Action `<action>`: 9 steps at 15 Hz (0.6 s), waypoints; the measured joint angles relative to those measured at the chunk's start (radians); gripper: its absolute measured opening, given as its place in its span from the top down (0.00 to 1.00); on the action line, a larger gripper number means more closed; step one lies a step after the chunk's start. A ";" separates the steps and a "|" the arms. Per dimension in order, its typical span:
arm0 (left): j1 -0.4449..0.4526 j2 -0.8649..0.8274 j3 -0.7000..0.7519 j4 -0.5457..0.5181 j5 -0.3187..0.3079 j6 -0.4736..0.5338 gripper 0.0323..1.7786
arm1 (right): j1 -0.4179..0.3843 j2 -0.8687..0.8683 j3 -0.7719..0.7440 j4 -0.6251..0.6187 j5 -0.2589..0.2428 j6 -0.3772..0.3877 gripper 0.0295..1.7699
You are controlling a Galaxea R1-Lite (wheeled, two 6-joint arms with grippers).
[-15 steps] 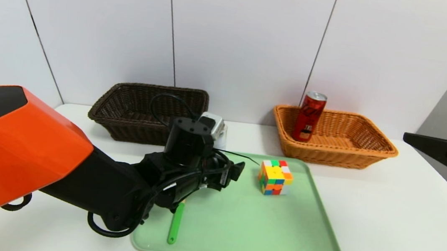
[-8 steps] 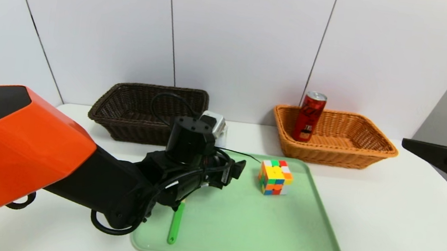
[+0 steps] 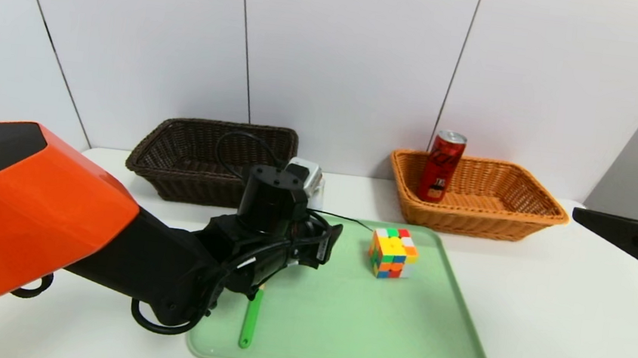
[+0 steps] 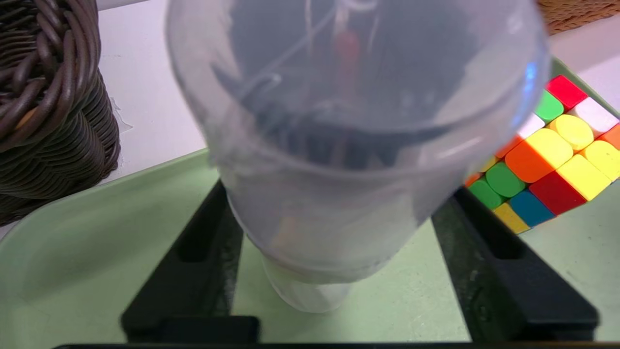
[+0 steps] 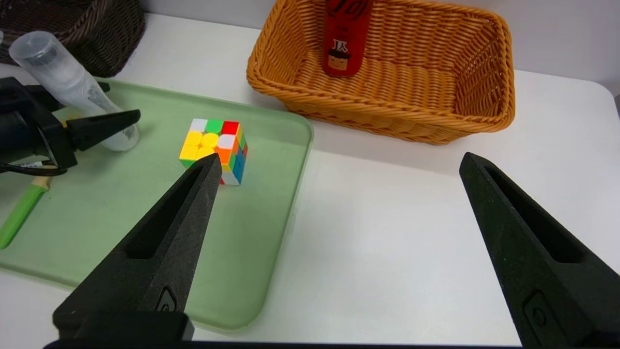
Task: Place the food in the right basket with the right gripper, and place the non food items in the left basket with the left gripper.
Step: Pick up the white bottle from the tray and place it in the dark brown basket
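A translucent bottle stands at the back left of the green tray; only its pale top shows in the head view. My left gripper is open, one finger on each side of the bottle, with tray showing beside its base. A colourful puzzle cube sits on the tray to the right. A green-handled tool lies near the front left. A red can stands in the orange basket. My right gripper hangs open over the table at the far right.
The dark brown basket stands at the back left against the wall, just behind my left arm. White tabletop lies between the tray's right edge and my right gripper.
The left gripper's fingers have drawn slightly closer around the bottle. The right gripper has sunk a little at the right edge. Cube, tool and can have not moved.
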 joint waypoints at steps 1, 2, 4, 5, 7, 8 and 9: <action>0.000 0.000 0.000 0.001 0.000 -0.002 0.43 | 0.000 -0.004 0.007 0.000 0.000 0.000 0.04; 0.000 0.000 0.000 0.001 0.000 -0.002 0.50 | 0.000 -0.008 0.011 0.000 0.000 0.000 0.04; 0.000 -0.001 0.000 0.002 0.001 -0.002 0.61 | 0.001 -0.014 0.018 0.000 0.000 0.000 0.04; 0.000 -0.003 0.001 0.003 0.002 -0.002 0.65 | 0.001 -0.018 0.021 0.000 0.001 0.000 0.04; 0.000 -0.006 0.003 0.005 0.004 -0.001 0.65 | 0.003 -0.025 0.034 0.000 0.000 0.000 0.04; 0.000 -0.008 0.003 0.005 0.005 -0.002 0.65 | 0.007 -0.030 0.041 0.000 0.000 0.000 0.04; 0.000 -0.010 0.004 0.006 0.006 -0.002 0.65 | 0.010 -0.035 0.049 0.000 0.000 0.000 0.04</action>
